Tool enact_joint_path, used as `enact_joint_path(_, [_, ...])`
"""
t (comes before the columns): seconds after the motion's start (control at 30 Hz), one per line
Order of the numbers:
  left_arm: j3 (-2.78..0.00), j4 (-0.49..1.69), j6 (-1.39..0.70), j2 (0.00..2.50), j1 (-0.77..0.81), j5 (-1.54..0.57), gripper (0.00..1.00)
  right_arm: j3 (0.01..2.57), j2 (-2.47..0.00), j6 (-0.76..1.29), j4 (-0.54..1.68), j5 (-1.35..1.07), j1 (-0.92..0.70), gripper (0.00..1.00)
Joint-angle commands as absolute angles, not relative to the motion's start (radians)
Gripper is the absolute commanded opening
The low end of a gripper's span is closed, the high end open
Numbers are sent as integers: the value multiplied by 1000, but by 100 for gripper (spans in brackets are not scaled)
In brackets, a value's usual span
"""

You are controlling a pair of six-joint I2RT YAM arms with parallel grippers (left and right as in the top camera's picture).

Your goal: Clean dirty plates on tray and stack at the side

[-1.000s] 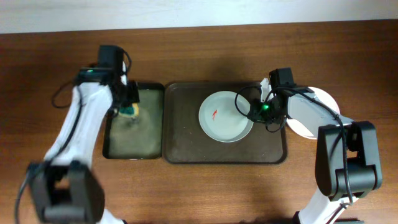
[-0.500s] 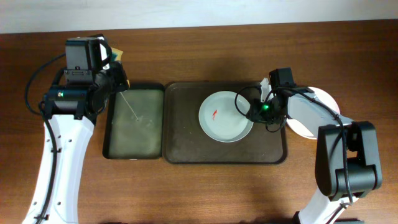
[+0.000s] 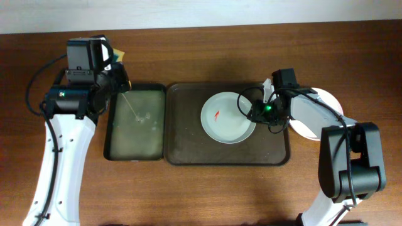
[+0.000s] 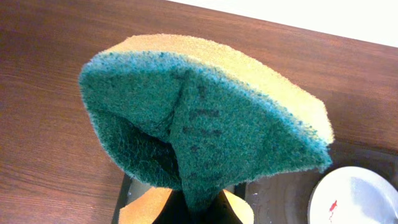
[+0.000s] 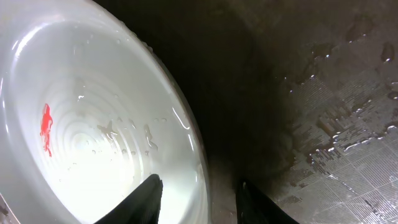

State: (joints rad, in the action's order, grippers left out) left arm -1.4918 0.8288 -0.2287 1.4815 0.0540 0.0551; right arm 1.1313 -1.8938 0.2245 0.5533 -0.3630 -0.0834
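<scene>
One white plate [image 3: 227, 118] lies in the brown tray [image 3: 188, 144], about midway between the tray's left and right sides. It has a small red smear [image 3: 217, 115] at about 9 o'clock from its middle. The plate and the tray look wet, with drops of water on them.

The right gripper [image 5: 199, 199] is at the plate's 3 o'clock edge. Its two fingers are apart. One is over the inside of the plate and one is outside, and the rim sits in the gap between them. They do not seem to pinch it.

The left gripper [image 4: 191, 210] is shut tight on a sponge [image 4: 205, 124], green on one face and yellow on the other. It hangs high at about 10 o'clock from the black tray [image 3: 135, 135], which has water in it.

More white plate [image 3: 328, 100] shows at 3 o'clock from the brown tray, under the right arm. I cannot tell how many are there.

The plate looks hard and smooth, so I think it is slippery when wet and could slide or chip. The thin rim is the best place to hold it. The sponge is soft and squashy, so it should bend to the plate and rub the red off without harm.
</scene>
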Motion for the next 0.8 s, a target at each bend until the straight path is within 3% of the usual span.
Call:
enact_joint_path(0.0, [-1506,862,-234,1536,59,15,0,1146,-1891,218,554,-354,-91,41])
enact_joint_path(0.27, [-1506,1012,-231,1578,63,-18,0,1146,-1891,218,553,-354,-91,41])
enact_joint_path(0.63, [-1506,942,-234,1578,64,-22,0,1146,-1891,218,556,-418,-84,42])
enact_joint_path(0.67, [-1506,928,-234,1578,64,-23,0,1147,-1891,218,562,-441,-76,41])
enact_joint_path(0.77, [-1506,929,-234,1578,64,-23,0,1147,-1891,218,567,-464,-49,22])
